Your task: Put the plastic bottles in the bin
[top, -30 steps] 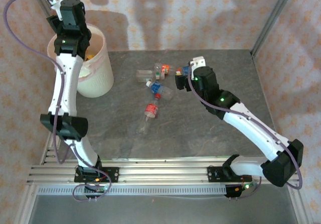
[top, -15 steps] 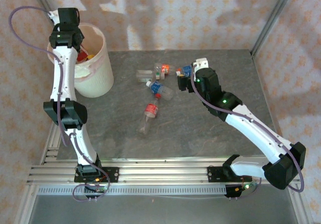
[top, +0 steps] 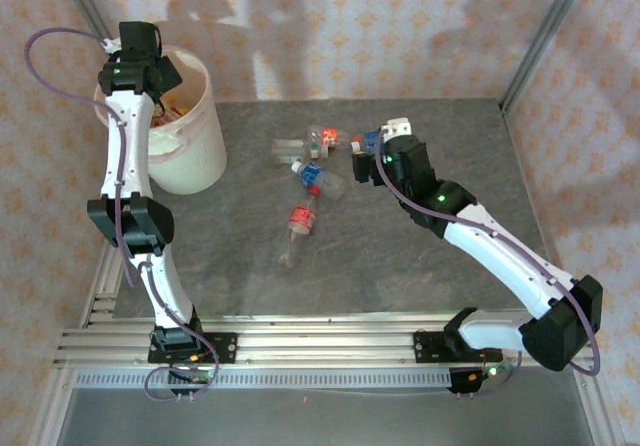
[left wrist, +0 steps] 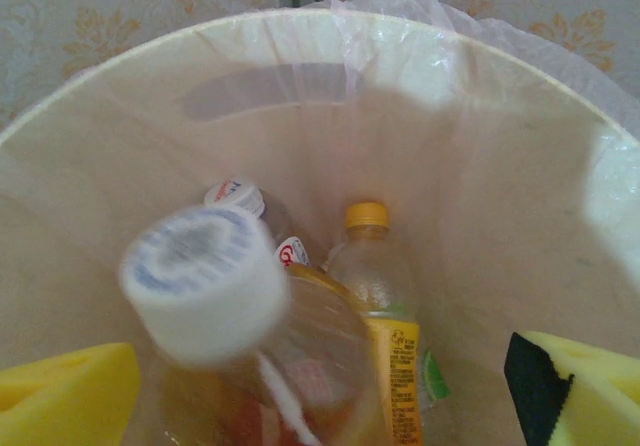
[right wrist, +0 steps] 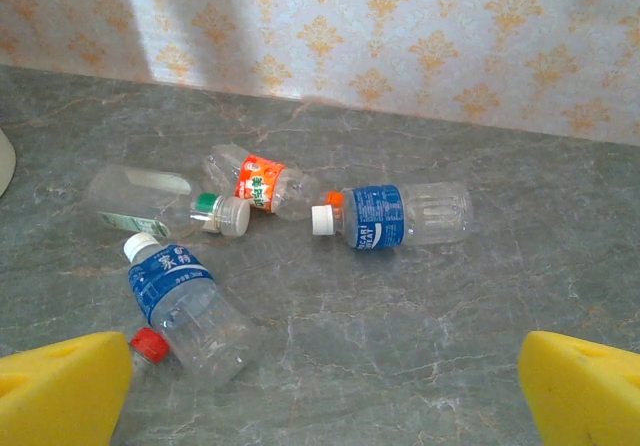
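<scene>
My left gripper (top: pixel 150 71) hangs over the bin (top: pixel 190 151), a round white bucket with a pale liner (left wrist: pixel 420 56). Its yellow pads (left wrist: pixel 60 391) stand wide apart, open. Between them a clear bottle with a white cap (left wrist: pixel 205 281) shows blurred and loose, above a yellow-capped bottle (left wrist: pixel 385 296) lying in the bin. My right gripper (top: pixel 360 161) is open and high over the table, with nothing between its fingers (right wrist: pixel 585 386). Ahead of it lie several plastic bottles: a blue-labelled one (right wrist: pixel 400 216), an orange-labelled one (right wrist: pixel 258 184), a green-capped one (right wrist: pixel 160 201) and another blue one (right wrist: pixel 185 306).
A red-labelled bottle (top: pixel 298 226) lies with its cap against a blue-labelled one, nearer the middle of the grey table (top: pixel 420 266). Papered walls close the back and sides. Metal posts (top: pixel 540 36) stand at the far corners, and a rail (top: pixel 320 346) runs along the near edge.
My left arm swung further over the bin and its gripper opened, letting go of the white-capped bottle. The right arm shifted only slightly toward the bottles.
</scene>
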